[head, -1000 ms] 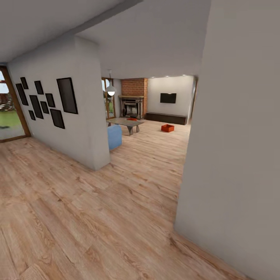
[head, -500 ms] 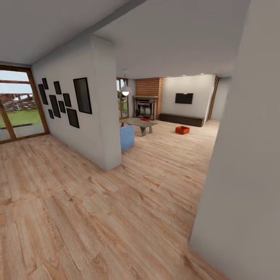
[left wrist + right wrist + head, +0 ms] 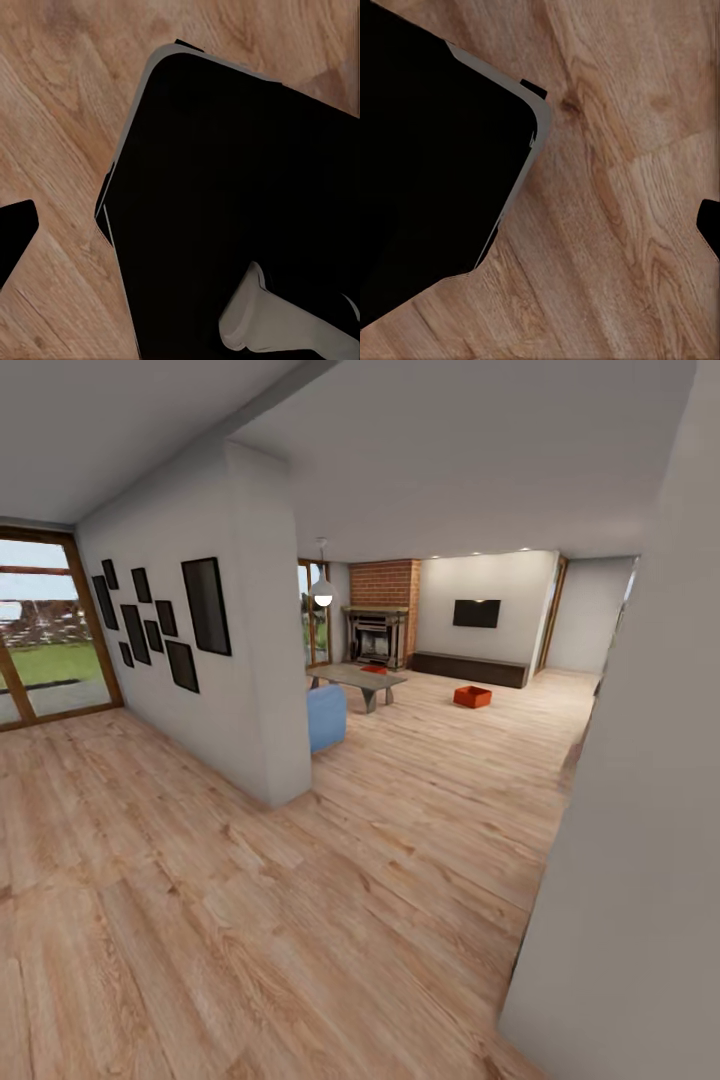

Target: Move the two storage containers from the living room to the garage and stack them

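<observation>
The risk here, as I judge it, is clipping walls on the way in: the partition wall (image 3: 255,660) with black frames juts out at left, and the grey wall corner (image 3: 620,860) crowds the right. One orange-red storage container (image 3: 472,697) sits on the living-room floor, past the coffee table (image 3: 357,678), far from either hand. Whether the hands are open, I cannot tell.

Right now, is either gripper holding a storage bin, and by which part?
Cannot be told. One orange-red open-top bin sits on the far light wood plank floor; another rests behind the grey coffee table.
</observation>
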Tool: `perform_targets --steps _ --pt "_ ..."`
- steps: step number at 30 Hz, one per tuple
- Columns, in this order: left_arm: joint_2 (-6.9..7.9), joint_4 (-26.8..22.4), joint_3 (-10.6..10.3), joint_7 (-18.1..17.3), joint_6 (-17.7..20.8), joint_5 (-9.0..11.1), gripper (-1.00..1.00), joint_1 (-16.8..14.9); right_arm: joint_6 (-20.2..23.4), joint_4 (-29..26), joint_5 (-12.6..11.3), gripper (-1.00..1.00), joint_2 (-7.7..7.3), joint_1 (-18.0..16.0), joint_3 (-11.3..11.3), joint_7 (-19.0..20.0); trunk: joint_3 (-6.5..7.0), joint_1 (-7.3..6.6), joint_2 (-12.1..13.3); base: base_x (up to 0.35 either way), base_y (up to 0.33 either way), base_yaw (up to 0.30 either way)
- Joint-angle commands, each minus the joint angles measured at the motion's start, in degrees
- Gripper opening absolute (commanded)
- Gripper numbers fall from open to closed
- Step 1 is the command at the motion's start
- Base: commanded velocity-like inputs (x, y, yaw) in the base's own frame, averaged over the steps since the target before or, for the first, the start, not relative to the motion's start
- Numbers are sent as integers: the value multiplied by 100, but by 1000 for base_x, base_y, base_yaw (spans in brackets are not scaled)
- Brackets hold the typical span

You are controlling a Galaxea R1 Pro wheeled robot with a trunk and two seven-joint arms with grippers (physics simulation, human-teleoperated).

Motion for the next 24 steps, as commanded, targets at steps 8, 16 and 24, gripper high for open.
perform_targets --steps 8,16,24 --pt "-1 -1 14 6 -13 13 100 1 -21 17 33 100 0 -2 -13 6 -1 5 -2 324 0 0" --pt "-2 -1 14 7 -13 13 100 2 -36 17 48 100 -2 -2 -13 6 -1 5 -2 324 0 0" --pt "3 -1 14 11 -5 13 100 2 -36 17 58 100 -2 -1 -16 9 -1 5 -2 324 0 0"
